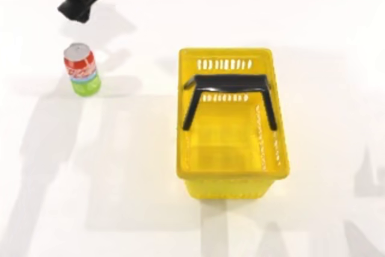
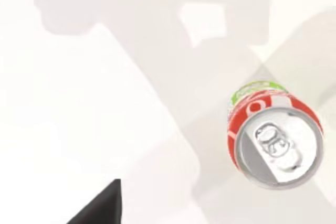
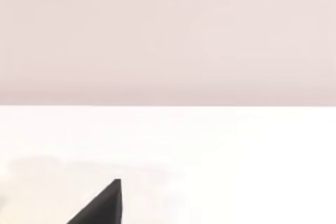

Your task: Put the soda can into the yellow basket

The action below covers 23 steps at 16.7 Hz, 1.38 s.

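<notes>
The soda can [image 1: 82,70] stands upright on the white table at the left, with a silver top, a red band and a green lower part. In the left wrist view the soda can [image 2: 274,139] shows from above, lid and pull tab facing the camera. My left gripper [image 1: 80,3] hovers behind the can near the far left corner, apart from it and open, holding nothing; one dark fingertip [image 2: 107,203] shows. The yellow basket [image 1: 280,118] sits right of centre, its black handle [image 1: 228,82] folded across the far half. My right arm is outside the top view; its one visible fingertip [image 3: 107,203] hangs over bare table.
The basket holds nothing. The table's far edge [image 3: 168,104] meets a pale pink wall. Bare tabletop lies between the can and the basket.
</notes>
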Tool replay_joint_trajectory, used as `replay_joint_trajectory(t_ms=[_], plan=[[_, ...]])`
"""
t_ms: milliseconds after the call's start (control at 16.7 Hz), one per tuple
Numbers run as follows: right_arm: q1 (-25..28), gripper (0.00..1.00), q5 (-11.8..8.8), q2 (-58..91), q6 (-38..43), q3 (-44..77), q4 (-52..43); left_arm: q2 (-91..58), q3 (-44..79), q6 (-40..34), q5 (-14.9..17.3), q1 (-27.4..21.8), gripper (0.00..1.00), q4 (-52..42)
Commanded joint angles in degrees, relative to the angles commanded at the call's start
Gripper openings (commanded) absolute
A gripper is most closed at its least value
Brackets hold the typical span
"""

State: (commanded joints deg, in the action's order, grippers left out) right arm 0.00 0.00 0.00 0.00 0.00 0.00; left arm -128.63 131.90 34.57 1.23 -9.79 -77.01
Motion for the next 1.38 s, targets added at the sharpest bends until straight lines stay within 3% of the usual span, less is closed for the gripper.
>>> replay_joint_trajectory(t_ms=[300,720,1380], plan=[[0.0,1.0,0.0,0.0,0.0,0.0,0.0,-14.33,8.64,3.16,-0.73,0.44,1.0,-8.58],[0.0,1.0,0.0,0.0,0.0,0.0,0.0,-16.08,9.26,3.44,-0.79,0.23,1.0,-9.69],[0.0,1.0,0.0,0.0,0.0,0.0,0.0,-14.44,-4.77,3.54,-0.85,0.57,1.0,2.83]])
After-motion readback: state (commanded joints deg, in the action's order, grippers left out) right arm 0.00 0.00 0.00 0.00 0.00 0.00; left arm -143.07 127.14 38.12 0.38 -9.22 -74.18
